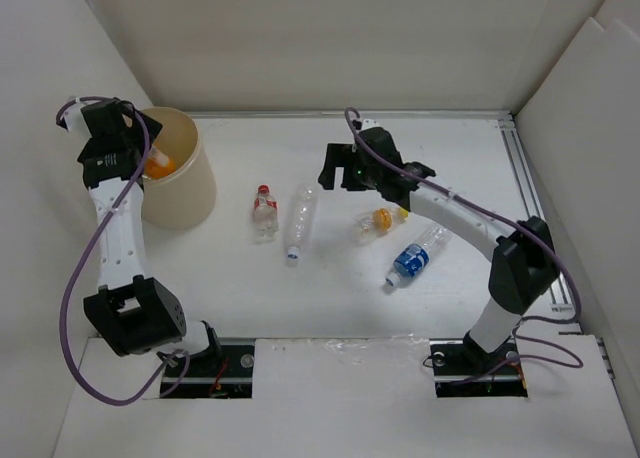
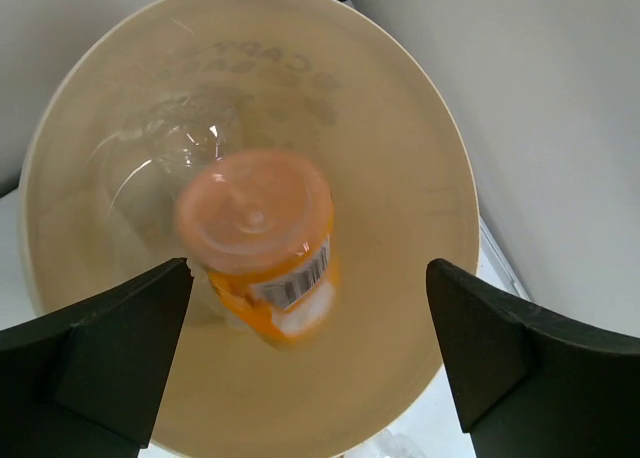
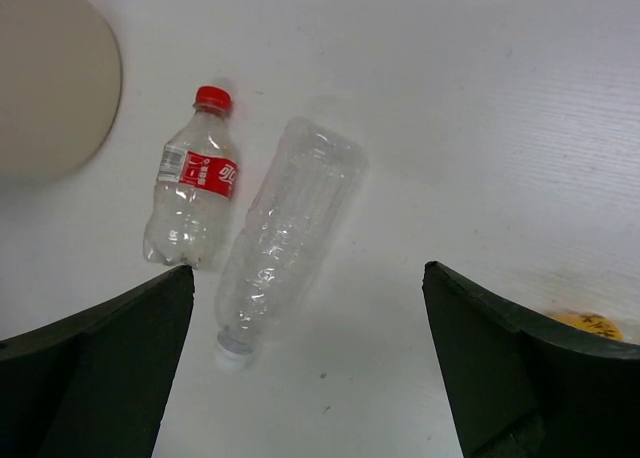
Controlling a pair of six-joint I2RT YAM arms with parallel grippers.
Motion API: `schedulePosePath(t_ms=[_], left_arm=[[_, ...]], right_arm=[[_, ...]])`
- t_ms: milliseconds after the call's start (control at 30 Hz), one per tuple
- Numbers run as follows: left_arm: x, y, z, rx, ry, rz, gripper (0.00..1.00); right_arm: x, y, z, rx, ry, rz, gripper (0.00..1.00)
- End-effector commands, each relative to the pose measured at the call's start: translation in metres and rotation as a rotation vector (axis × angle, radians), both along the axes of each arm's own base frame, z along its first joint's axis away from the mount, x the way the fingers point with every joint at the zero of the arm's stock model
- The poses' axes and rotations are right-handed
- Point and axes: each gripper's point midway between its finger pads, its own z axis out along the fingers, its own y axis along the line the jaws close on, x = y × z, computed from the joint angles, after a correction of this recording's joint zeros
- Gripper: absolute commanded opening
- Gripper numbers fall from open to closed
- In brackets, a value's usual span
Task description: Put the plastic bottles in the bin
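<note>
The tan bin [image 1: 187, 200] stands at the far left. My left gripper [image 1: 138, 158] is open above its mouth. In the left wrist view the orange bottle [image 2: 265, 248] is blurred, free between the open jaws of the left gripper [image 2: 310, 363], inside the bin [image 2: 400, 168]. A clear bottle [image 2: 175, 148] seems to lie at the bottom. On the table lie the red-capped bottle [image 1: 264, 214], the white-capped clear bottle [image 1: 300, 222], the yellow-orange-capped bottle [image 1: 377, 222] and a blue-labelled bottle [image 1: 411, 258]. My right gripper [image 1: 334, 166] is open and empty above the white-capped bottle [image 3: 285, 228], beside the red-capped one [image 3: 193, 196].
White walls enclose the table on the left, back and right. A metal rail [image 1: 535, 208] runs along the right side of the table. Part of the bin's side [image 3: 50, 78] shows at the upper left of the right wrist view.
</note>
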Motion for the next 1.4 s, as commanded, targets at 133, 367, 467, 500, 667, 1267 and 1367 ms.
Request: schedulePosePath(t_ms=[133,367,467,500,667,1267,1367], left_arm=[[-0.008,0.002,0.044,0.081,-0.072,-0.013,1.00],[-0.013,-0.043,0.086,0.148,-0.170,-0.191,1.00],[-0.009,-0.087,0.100,0.166,-0.220,-0.358,1.00],[-0.008,-0.099,0.104,0.180,-0.226,-0.395,1.00],[-0.008,-0.167,0.118,0.188,-0.269,-0.661,1.00],[-0.042,-0.325,0.049,-0.051,-0.333,-1.313,1.00],[-0.069,-0.351,0.037,-0.200,-0.364,-1.504,1.00]], right_arm=[[0.017,0.026,-0.013,0.017,0.074,-0.137,1.00],[0.036,0.064,-0.044,-0.003,0.166,-0.148,1.00],[0.040,0.076,-0.070,-0.045,0.219,-0.149,1.00],[0.043,0.078,-0.075,-0.043,0.227,-0.155,1.00],[0.041,0.083,-0.127,-0.079,0.319,-0.169,1.00],[0.074,-0.024,-0.048,0.047,0.201,-0.207,0.00],[0.076,-0.045,0.011,0.128,0.048,-0.122,0.00]])
